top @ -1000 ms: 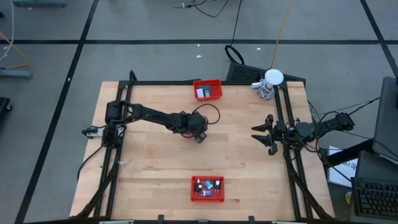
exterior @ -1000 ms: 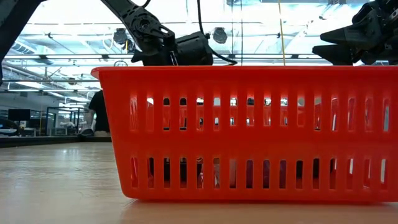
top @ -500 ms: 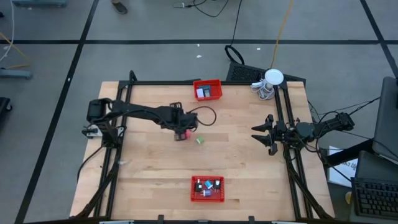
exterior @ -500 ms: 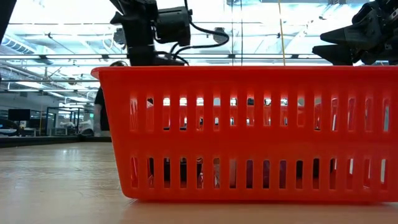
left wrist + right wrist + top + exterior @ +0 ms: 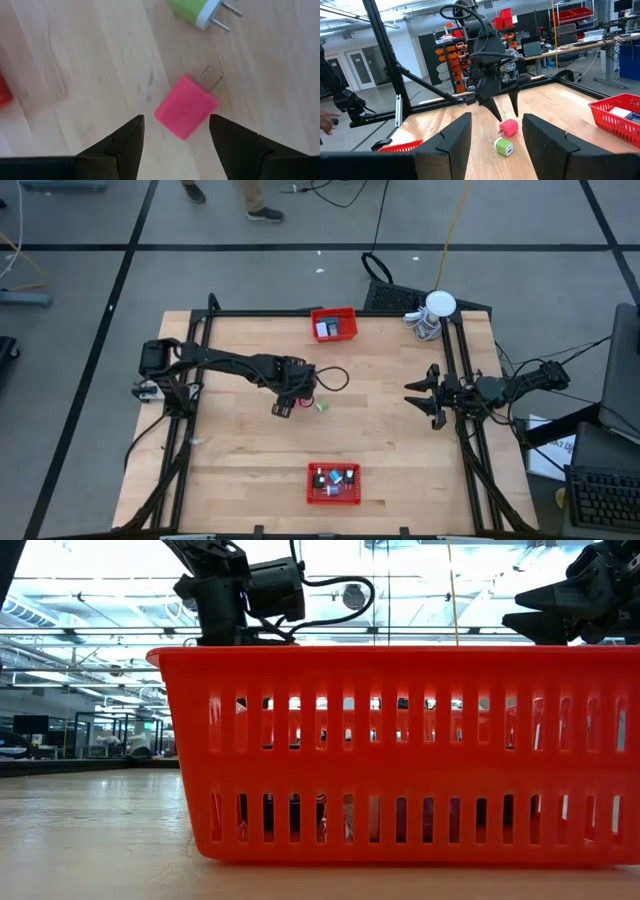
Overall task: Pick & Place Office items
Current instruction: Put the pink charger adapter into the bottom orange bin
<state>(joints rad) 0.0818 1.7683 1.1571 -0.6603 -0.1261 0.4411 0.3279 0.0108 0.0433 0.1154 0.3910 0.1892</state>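
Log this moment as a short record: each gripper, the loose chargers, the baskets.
left gripper: open, above the pink charger, not touching it
right gripper: open, waiting at the table's right edge
pink charger: lying on the bare wood, prongs out
green charger: lying on the wood beside the pink one
near basket: holds small items
far basket: holds a white item

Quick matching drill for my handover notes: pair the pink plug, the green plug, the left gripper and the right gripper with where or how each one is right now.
1 pink plug
2 green plug
3 left gripper
4 right gripper

A waiting at the table's right edge
B open above the pink plug
C lying flat, beyond the pink one
D on the wood between open fingers

Pairs: 1-D, 2-C, 3-B, 4-A
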